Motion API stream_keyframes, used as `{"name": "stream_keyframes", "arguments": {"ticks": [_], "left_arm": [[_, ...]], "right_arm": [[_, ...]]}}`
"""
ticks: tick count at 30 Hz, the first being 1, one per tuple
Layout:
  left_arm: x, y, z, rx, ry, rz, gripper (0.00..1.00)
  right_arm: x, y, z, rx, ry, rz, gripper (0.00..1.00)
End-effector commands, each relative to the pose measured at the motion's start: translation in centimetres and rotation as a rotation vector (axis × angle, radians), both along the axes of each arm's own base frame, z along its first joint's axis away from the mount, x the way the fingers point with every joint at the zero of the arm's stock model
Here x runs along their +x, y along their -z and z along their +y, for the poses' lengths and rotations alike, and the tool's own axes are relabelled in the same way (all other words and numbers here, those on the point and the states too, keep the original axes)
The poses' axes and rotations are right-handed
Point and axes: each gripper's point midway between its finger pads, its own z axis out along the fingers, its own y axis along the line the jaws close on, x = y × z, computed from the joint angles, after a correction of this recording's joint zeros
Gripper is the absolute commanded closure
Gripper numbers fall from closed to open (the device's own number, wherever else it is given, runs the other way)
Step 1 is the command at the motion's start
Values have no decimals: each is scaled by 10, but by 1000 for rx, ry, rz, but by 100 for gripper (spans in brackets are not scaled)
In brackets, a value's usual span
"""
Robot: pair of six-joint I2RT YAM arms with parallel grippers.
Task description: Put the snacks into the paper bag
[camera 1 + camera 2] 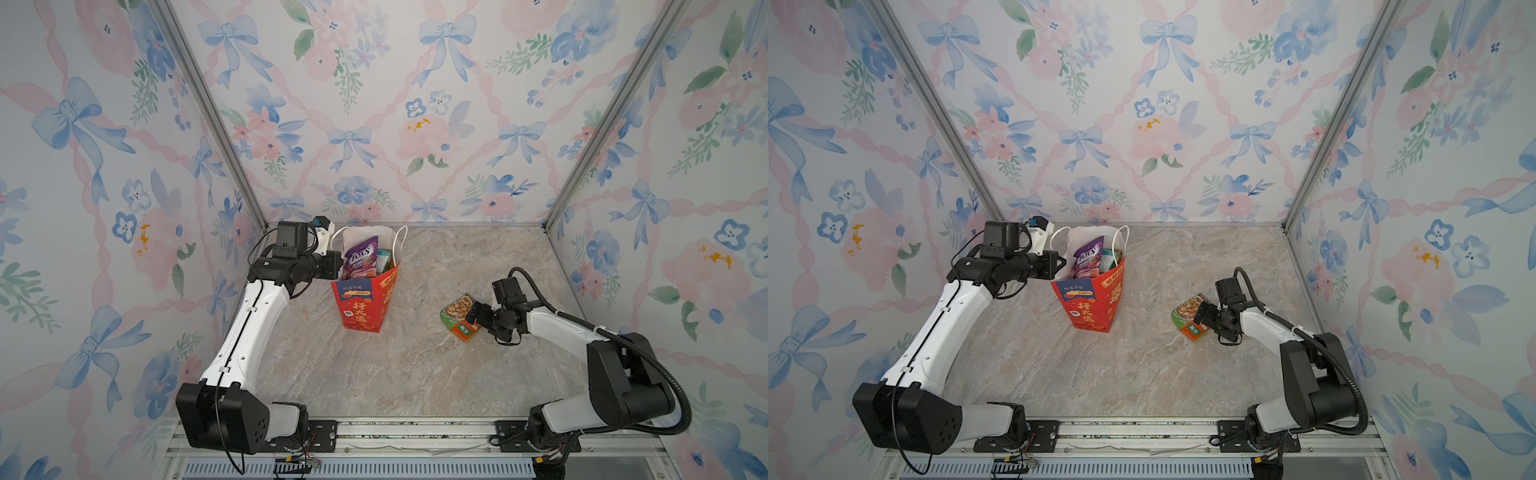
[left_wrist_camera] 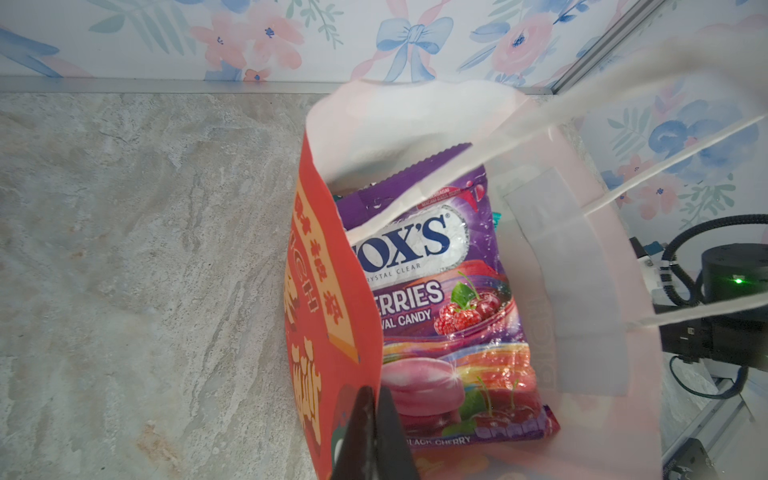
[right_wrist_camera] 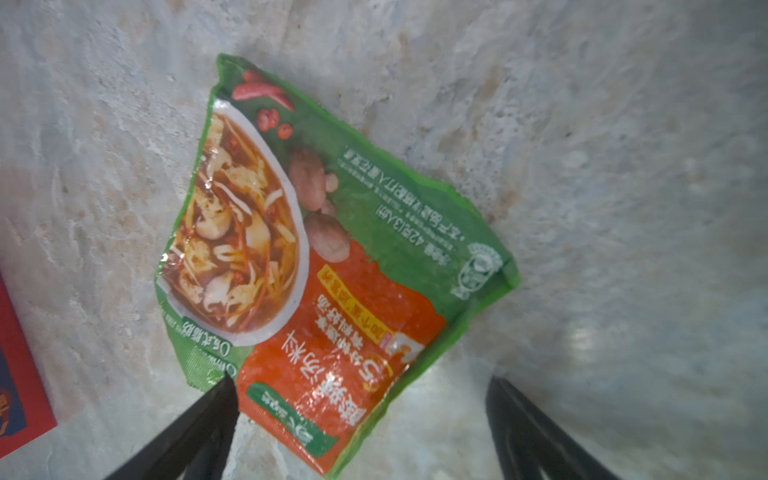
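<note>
Left wrist view looks right down into the paper bag (image 2: 332, 291). It stands up on the table (image 2: 145, 249) with its mouth open, red outside and white inside. A purple packet (image 2: 449, 311) with FOX'S on it stands up inside, and a little bit of the teal packets (image 2: 496, 218) peeks out behind it. The left gripper (image 2: 374, 392) is pinched tight on the bag's rim, one finger outside the red wall and one inside.

In both top views the bag sits near the back of the table, left of the middle. More of the teal packets (image 1: 384, 259) show there, beside the purple one. How many packets lie deeper in the bag I cannot tell.

One orange-green packet (image 1: 459, 318) is not in the bag. It lies on the table, well apart from the bag, to its right. The right wrist view shows what the top views hide. The right gripper (image 3: 360, 381) has its jaws wide open with the packet's near end between the two fingers (image 3: 199, 424), and it holds nothing. That view also shows a soup bowl picture on the packet
</note>
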Motion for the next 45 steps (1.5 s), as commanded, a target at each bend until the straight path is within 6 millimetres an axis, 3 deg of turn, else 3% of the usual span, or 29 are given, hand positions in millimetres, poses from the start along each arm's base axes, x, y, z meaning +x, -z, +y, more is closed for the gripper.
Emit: {"name": "stream_keyframes", "arguments": {"ticks": [1,7,12,22,27,32,40,45], "left_arm": [[-3,-9,0,-7,12,-26,100],[-3,-10,0,-6,8,-27,100],[-4,-11,0,-4,7,-32,100],[-2,-11,2,-3,3,-31,100],[-2,-10,1,-3,5,-30,100],[-2,-9,1,-3,6,-27,100],[-3,-11,2,-2,3,-34,100],[-3,-10,2,-1,2,-31,100]], "right_arm": [[21,-4,3,-15,-45,-24,5],[47,-1,17,1,-85,-20,6],[60,1,45,25,-152,-19,8],[55,-6,111,102,-324,-37,12],[50,-4,106,86,-303,-36,13],[59,-1,105,76,-300,-34,13],[88,0,121,69,-319,-37,14],[94,-3,143,90,-379,-47,16]]}}
